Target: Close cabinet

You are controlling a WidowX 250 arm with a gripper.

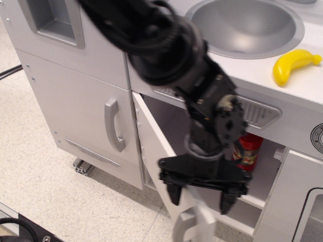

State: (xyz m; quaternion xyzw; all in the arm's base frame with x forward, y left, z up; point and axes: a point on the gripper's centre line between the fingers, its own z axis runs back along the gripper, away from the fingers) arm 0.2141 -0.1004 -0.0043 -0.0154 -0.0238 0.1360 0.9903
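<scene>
The cabinet (166, 118) is the white cupboard under the sink, with its inner shelves showing. Its flat white door (154, 146) hangs on the left side and stands partly open, swung out towards the camera. The door's grey bar handle (185, 227) shows at the bottom edge of the view. My black gripper (200, 200) is open, pointing down in front of the cupboard. Its two fingers straddle the free edge of the door just above the handle. The arm hides much of the cupboard's inside.
A red spice bottle (251, 147) stands on the cupboard shelf, partly behind the arm. A taller light-grey door with a curved handle (113, 125) is to the left. A sink (245, 25) and a yellow banana (292, 64) are on the counter. A windowed white panel (303, 201) is at the right.
</scene>
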